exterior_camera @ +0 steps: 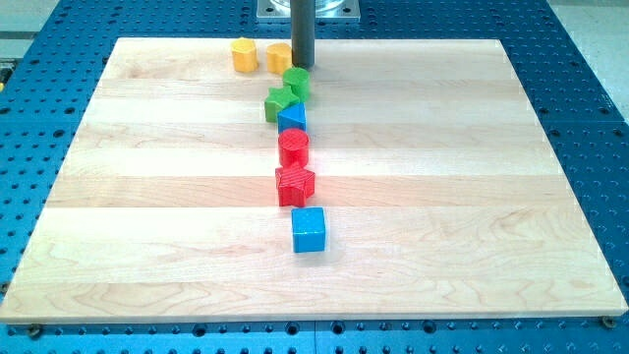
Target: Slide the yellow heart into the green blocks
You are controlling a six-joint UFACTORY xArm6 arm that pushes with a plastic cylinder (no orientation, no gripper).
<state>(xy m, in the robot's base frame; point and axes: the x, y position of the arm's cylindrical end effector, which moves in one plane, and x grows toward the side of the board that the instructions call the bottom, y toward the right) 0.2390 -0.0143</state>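
My tip (pixel 303 65) is at the view's top centre, touching the right side of a yellow block (pixel 277 57) whose shape is partly hidden by the rod. A second yellow block (pixel 244 55), roughly round or many-sided, sits just to its left. The one at my tip is the heart. Right below my tip is a green cylinder (pixel 297 82), and a green star (pixel 280 102) lies below and slightly left of it. The nearer yellow block sits close above the green cylinder, almost touching it.
Blocks run down the board's middle below the green ones: a blue triangle (pixel 292 119), a red cylinder (pixel 294 147), a red star (pixel 295 184) and a blue cube (pixel 309 229). The wooden board (pixel 472 197) lies on a blue perforated table.
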